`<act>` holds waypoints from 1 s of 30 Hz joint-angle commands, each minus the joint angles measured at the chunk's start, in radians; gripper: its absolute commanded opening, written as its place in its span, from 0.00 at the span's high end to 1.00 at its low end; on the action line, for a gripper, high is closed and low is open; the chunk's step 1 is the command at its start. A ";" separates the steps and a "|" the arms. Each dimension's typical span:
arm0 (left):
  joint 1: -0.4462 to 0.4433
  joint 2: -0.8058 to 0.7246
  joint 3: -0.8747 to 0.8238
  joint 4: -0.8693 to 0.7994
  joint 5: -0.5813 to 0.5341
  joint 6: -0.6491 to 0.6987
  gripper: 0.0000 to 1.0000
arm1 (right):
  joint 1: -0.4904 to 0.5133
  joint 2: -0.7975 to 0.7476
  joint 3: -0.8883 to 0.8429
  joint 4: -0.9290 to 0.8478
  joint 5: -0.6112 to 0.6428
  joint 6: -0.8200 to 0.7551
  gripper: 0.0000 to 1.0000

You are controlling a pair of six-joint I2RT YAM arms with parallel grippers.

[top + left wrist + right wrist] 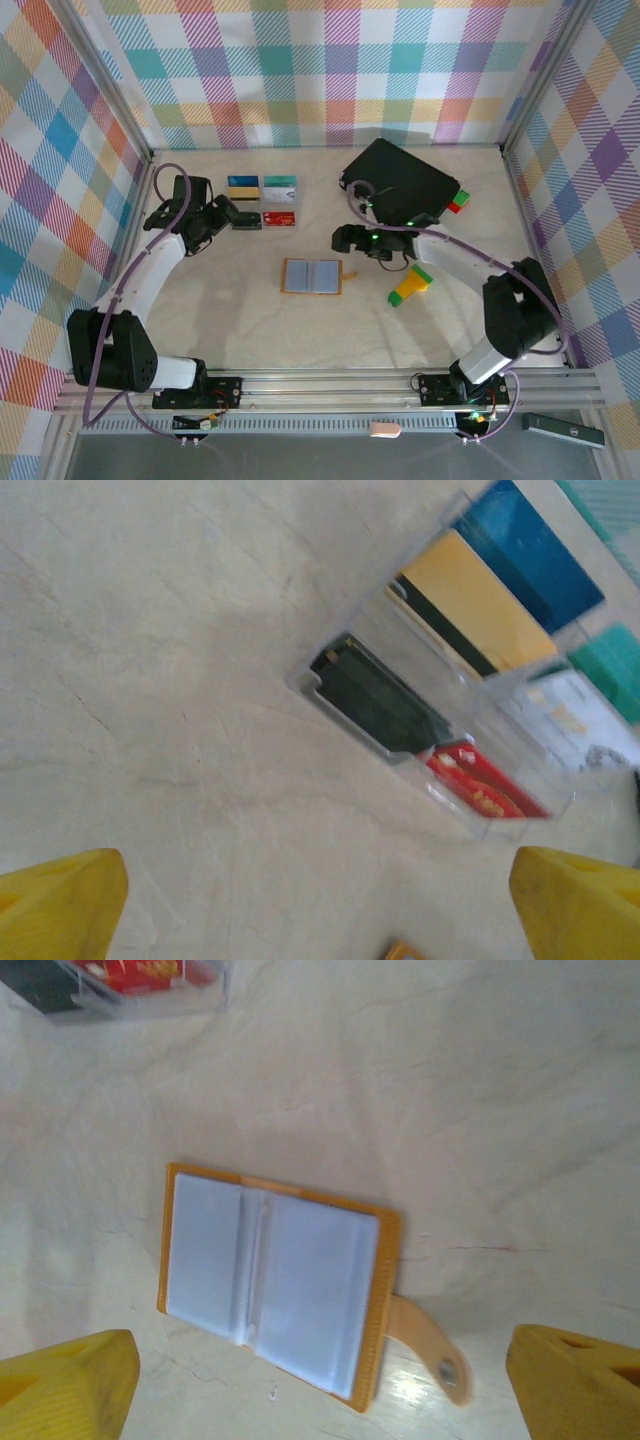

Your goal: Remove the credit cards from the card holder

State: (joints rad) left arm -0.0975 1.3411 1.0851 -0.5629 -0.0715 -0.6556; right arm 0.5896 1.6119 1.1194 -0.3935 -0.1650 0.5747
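Card holder (275, 1290) open flat on the table (480, 1110), strap tab (425, 1345) right, red card (150, 972) at top-left corner

Card holder (311, 276) mid-table, credit cards (244, 188) behind-left, case (400, 180) behind-right, block (411, 287) to its right

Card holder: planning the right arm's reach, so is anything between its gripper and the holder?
Nothing visible does. The card holder lies open on bare table near the right gripper; the green-and-yellow block sits off to the right.
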 commanded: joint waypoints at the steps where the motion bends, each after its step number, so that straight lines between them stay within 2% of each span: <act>1: 0.009 -0.058 -0.034 0.050 0.094 0.127 0.00 | 0.087 0.080 0.089 -0.080 0.096 0.067 0.08; 5: 0.011 -0.081 -0.039 0.033 0.151 0.184 0.00 | 0.181 0.197 0.208 -0.143 0.175 0.102 0.12; 13: 0.013 -0.117 -0.053 0.032 0.125 0.208 0.00 | 0.305 0.405 0.434 -0.301 0.293 0.111 0.18; 22: 0.033 -0.134 -0.070 0.047 0.121 0.194 0.00 | 0.326 0.543 0.580 -0.369 0.256 0.070 0.23; 30: 0.035 -0.115 -0.062 0.048 0.130 0.192 0.00 | 0.327 0.621 0.647 -0.403 0.221 0.050 0.23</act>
State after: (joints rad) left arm -0.0761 1.2266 1.0267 -0.5385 0.0444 -0.4740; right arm 0.9142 2.2047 1.7344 -0.7464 0.0818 0.6426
